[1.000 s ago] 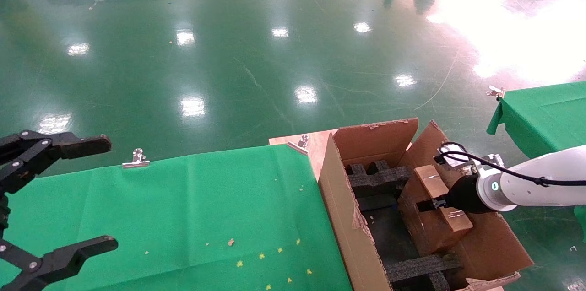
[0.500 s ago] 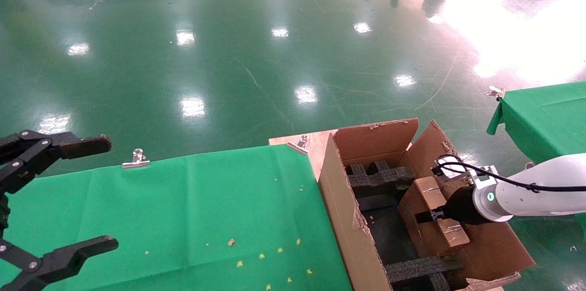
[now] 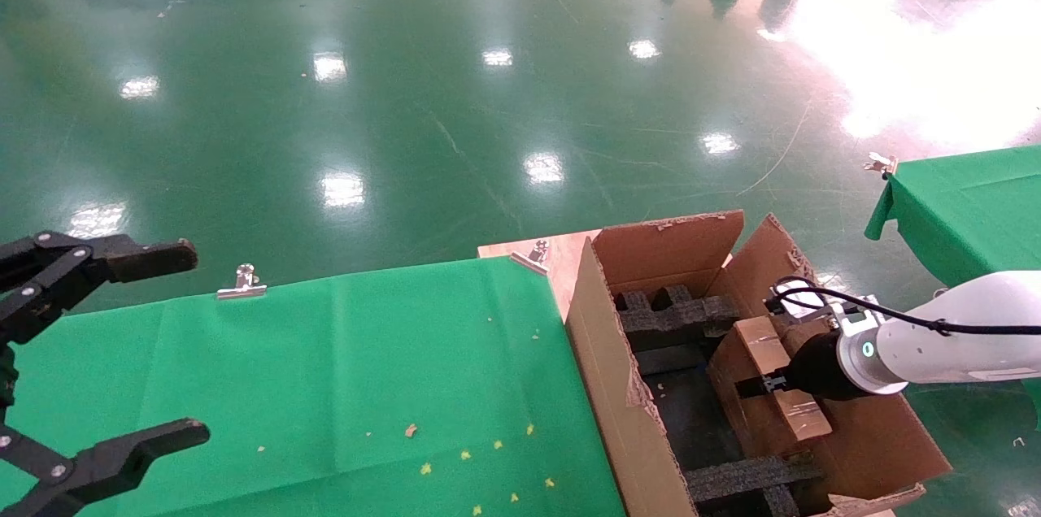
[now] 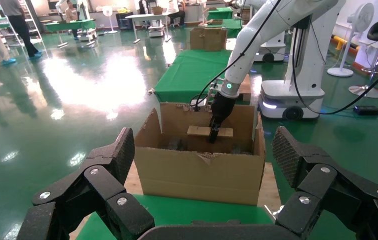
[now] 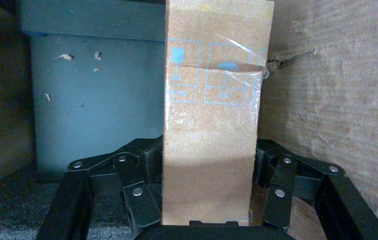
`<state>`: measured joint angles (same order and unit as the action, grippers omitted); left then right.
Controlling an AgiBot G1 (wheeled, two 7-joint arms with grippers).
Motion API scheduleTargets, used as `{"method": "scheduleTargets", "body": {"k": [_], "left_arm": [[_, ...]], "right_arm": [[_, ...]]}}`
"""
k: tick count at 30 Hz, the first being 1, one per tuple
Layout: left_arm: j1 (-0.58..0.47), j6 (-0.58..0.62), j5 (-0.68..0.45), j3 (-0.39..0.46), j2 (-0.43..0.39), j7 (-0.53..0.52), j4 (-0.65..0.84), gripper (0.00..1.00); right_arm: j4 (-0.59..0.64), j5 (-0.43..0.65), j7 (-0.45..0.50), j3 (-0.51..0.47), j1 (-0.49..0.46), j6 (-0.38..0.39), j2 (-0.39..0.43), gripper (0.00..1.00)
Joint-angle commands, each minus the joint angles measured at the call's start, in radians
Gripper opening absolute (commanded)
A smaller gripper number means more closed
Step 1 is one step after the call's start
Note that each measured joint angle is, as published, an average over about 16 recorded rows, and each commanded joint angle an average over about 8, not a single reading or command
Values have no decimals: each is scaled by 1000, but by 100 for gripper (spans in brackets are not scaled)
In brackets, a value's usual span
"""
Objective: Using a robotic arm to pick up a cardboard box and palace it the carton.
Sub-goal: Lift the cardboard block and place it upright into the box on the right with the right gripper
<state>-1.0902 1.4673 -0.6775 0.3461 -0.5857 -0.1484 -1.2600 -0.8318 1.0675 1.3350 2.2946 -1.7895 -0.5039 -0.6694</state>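
Two grippers are in view, but we work only with the right gripper (image 3: 764, 381), at the end of the white robotic arm (image 3: 935, 346): its black linkage fingers are closed against both long sides of the small cardboard box (image 3: 773, 375), which we hold inside the carton (image 3: 626, 387), close to its right wall. We judge that we keep the box narrow side down so it can slide between this wall and the black foam blocks (image 3: 675, 314) of the lining. The box is flat, scuffed brown board with clear tape and pale blue printed marks; the carton is rough corrugated board with ragged flaps. The left gripper (image 3: 98, 354) is parked with its jaws wide apart and empty, above the left edge of the green cloth table (image 3: 366, 354).
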Motion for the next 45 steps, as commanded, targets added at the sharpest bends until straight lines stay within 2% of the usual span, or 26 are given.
{"method": "scheduleTargets", "body": {"k": [1,32,39,45], "left_arm": [[0,0,0,0,0,0,0,100],[0,0,0,0,0,0,0,100],[0,0,0,0,0,0,0,100],[0,0,0,0,0,0,0,100]], "right_arm": [[2,-3,-3,-2,2,-2,-1,100],[-24,21,10,8,-31,11,14,100],[-64,46,11,6,-95,29,36,100],[-153,84,0,-14,-214,63,83,100]]}}
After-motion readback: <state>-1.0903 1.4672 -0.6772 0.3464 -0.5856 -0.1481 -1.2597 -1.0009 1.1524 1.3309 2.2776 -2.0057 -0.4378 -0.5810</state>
